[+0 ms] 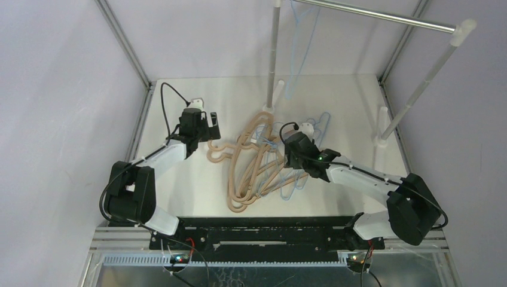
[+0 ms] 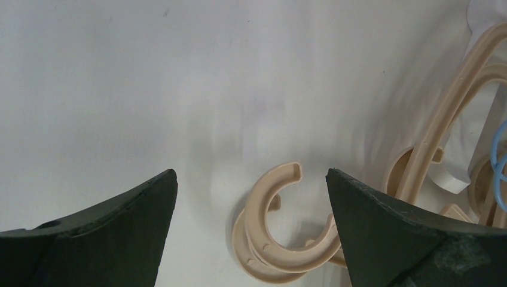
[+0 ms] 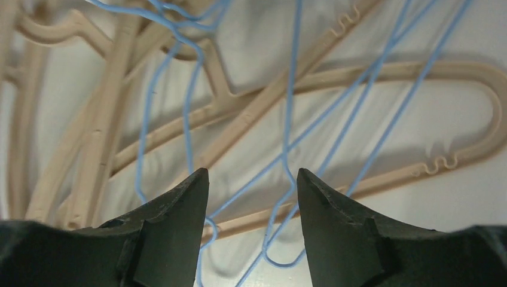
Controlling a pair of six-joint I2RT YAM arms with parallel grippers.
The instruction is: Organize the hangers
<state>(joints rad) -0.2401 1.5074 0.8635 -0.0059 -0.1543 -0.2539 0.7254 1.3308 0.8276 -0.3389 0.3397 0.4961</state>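
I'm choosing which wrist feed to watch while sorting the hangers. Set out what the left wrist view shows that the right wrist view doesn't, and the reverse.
Left wrist only: the curled hook ends of overlapping tan hangers, lying between the wide-open fingers of the left hand, beside a broad bare stretch of white table.
Right wrist only: several thin blue hangers crossing over notched tan hanger arms, with strands running past the gap of the right hand.
Both: tan hangers on the white table, some blue hanger, and dark fingers apart, gripping nothing.
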